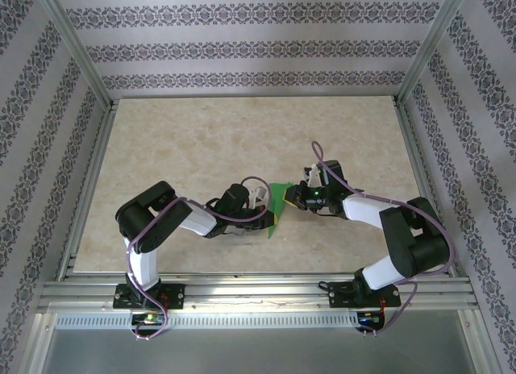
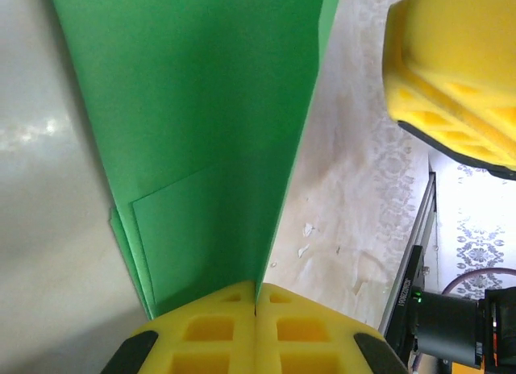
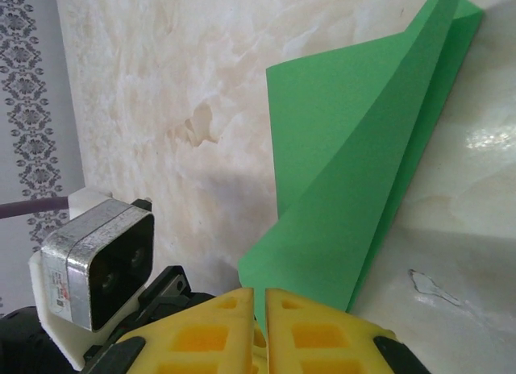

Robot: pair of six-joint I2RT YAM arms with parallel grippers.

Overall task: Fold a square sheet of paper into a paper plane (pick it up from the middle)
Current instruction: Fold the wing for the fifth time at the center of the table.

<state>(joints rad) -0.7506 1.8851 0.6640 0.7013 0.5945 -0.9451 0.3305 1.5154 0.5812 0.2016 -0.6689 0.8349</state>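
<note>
As far as the creases showed, we found the green paper (image 1: 277, 206) only partly folded: doubled into overlapping panels with one flap curling open, and already a narrow pointed dart shape, so we judged several folds already made. It sat near the middle of the table (image 1: 201, 148), between both arms. The left gripper (image 2: 255, 297) was clenched on its edge. The right gripper (image 3: 260, 297), fingers nearly together, pinched the opposite corner.

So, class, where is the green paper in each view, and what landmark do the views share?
Top external: paper just below centre.
Left wrist: paper from top left down to bottom centre.
Right wrist: paper folded, over the right half.
Shared landmark: the marbled table under it.
</note>
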